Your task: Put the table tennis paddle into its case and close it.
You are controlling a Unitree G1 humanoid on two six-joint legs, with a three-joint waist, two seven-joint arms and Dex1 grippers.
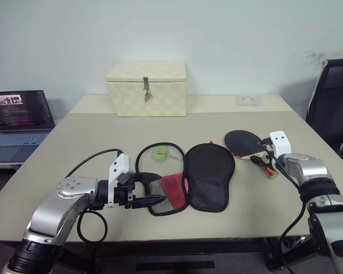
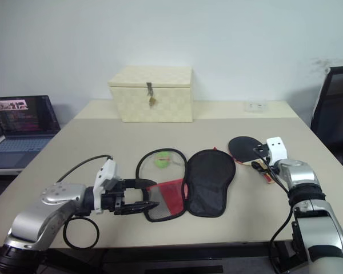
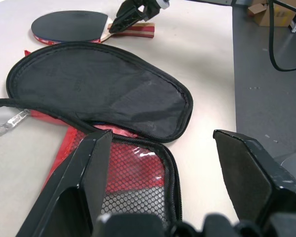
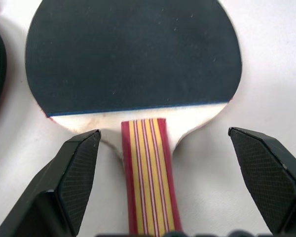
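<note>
We see case [image 1: 208, 176] unzipped, halves splayed flat mid-table; left gripper [image 1: 153, 190] spread wide over its mesh half, seemingly not gripping. Table tennis paddle [image 1: 244, 141] outside case, beside it; right gripper [image 4: 170, 163] agape astride handle. Insertion, zipping remain.

The case [image 1: 191, 177] lies opened flat on the surface [image 1: 91, 142], near its front edge and about midway across. A ball [image 1: 159, 152] sits in the back of the case's left half. The table tennis paddle [image 1: 246, 141] lies on the surface to the right of the case, close beside it but apart, its handle pointing toward the front right. A latched box [image 1: 147, 88] stands well behind the case, toward the back of the surface. A laptop [image 1: 18, 120] sits off the surface's left side. A chair [image 1: 334, 103] stands beyond the right edge
</note>
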